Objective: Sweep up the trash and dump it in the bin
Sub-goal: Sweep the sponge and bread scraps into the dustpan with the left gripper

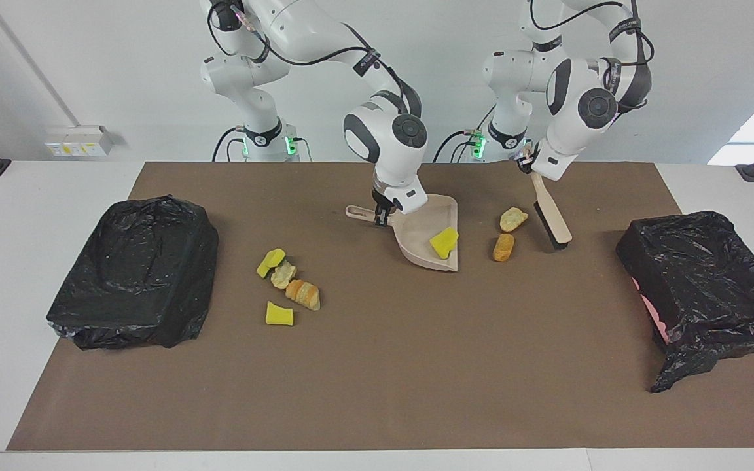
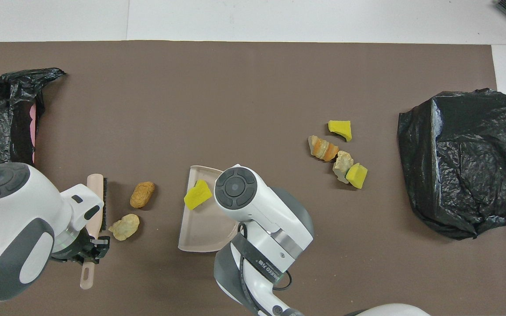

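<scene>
On the brown mat (image 1: 377, 366), seen from across the table, the right gripper (image 1: 382, 210) is clamped on the handle of the beige dustpan (image 1: 419, 243), pan resting on the mat with one yellow sponge chunk (image 1: 444, 241) lying in it near the open lip. Toward the left arm's end, the left gripper (image 1: 529, 165) is shut tight on the handle of the brush (image 1: 551, 214), which slants down, bristles low near the mat. Between brush and dustpan sit two bread-like lumps: a pale lump (image 1: 512, 218) nearer the robots, an orange-brown lump (image 1: 503, 246) farther out. Toward the right arm's end, four scraps (image 1: 287, 284) cluster on the mat, well apart from the pan. A black-bagged bin (image 1: 707, 288) sits at the left arm's end, another black bag (image 1: 135, 271) at the right arm's.

From overhead, the brush (image 2: 95, 206) lies just beside the pale lump (image 2: 124, 226) and orange-brown lump (image 2: 142, 194); the left gripper (image 2: 90, 251) holds its handle. The sponge chunk (image 2: 197, 195) sits in the dustpan (image 2: 202, 224); the right gripper is hidden under its arm. The four scraps (image 2: 337, 156) stay clear of both tools.
</scene>
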Controlling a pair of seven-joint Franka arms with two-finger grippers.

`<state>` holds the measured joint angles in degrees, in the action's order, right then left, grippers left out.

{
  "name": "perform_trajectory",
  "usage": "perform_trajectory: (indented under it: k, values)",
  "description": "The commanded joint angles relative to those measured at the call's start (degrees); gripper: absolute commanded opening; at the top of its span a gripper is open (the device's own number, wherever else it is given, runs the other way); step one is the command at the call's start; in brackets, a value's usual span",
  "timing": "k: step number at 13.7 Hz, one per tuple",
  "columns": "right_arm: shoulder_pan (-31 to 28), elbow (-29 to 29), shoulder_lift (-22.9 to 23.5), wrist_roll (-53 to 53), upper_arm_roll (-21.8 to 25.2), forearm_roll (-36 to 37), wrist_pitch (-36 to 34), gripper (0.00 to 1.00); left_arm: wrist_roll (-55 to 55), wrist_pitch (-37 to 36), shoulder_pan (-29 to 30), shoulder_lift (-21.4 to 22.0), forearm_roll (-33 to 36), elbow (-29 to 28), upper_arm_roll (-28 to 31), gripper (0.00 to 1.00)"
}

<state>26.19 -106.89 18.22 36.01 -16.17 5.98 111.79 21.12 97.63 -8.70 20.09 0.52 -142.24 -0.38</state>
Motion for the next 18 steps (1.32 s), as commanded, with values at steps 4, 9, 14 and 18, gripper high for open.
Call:
perform_trajectory:
  k: [4,9,14,18]
  values:
    - [1.3,2.9,-0.6,-5.5,-0.4,0.3,-8.2,0.00,-0.2,12.0,-0.3,-3.0,-0.2,-3.7,-0.7,0.00]
    - [2.0,3.0,-0.6,-11.1,-0.5,0.3,-9.1,0.00,-5.7,13.5,-3.1,-3.3,-3.6,-3.7,-0.8,0.00]
    - [2.0,3.0,-0.8,-12.3,-0.5,0.2,-11.5,0.00,-10.9,14.3,-10.9,-3.7,-6.0,-3.8,-0.8,0.00]
    - [2.0,3.1,-0.7,-12.3,-0.4,0.2,-11.5,0.00,-11.1,19.9,-21.0,-5.8,-11.1,-3.2,-0.8,0.00]
